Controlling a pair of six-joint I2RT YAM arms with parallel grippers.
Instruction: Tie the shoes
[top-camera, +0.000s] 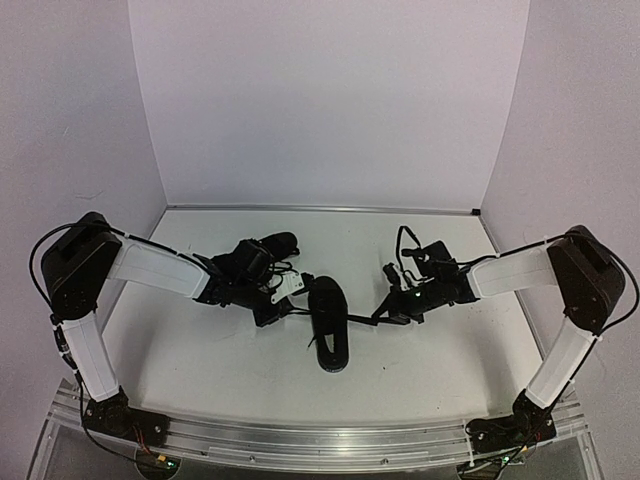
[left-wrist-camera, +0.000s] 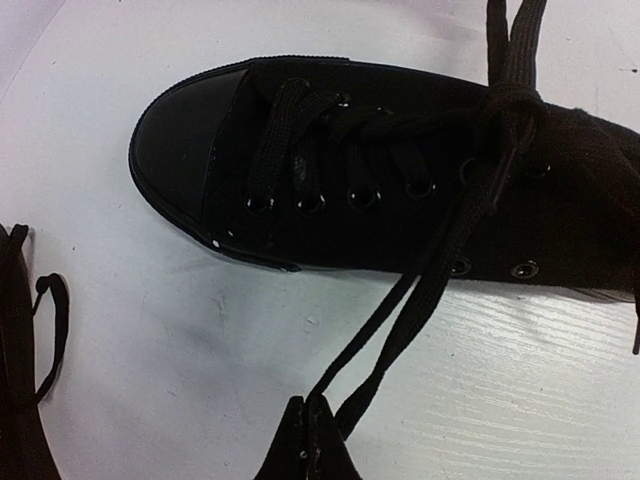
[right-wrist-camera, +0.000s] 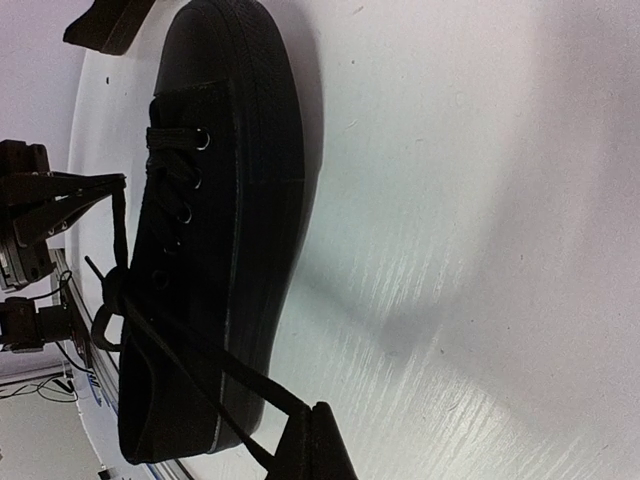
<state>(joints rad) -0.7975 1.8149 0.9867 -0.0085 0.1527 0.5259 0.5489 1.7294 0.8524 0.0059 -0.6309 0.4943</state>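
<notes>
One black shoe (top-camera: 328, 325) lies at the table's middle, toe pointing away from the arm bases. In the left wrist view this shoe (left-wrist-camera: 400, 190) shows its laces crossed in a knot (left-wrist-camera: 505, 100) over the eyelets. My left gripper (left-wrist-camera: 310, 415) is shut on a lace loop running down from that knot. My right gripper (right-wrist-camera: 315, 425) is shut on another lace loop on the opposite side of the shoe (right-wrist-camera: 220, 230). From above, the left gripper (top-camera: 283, 312) and the right gripper (top-camera: 378, 315) flank the shoe with the laces taut between them. The second shoe (top-camera: 272, 245) lies behind the left gripper, partly hidden.
A white tag (top-camera: 291, 285) hangs by the left gripper. The second shoe's edge and a loose lace (left-wrist-camera: 50, 330) sit close to the left gripper's left. White walls enclose the table on three sides, and the metal rail (top-camera: 320, 435) runs along the near edge.
</notes>
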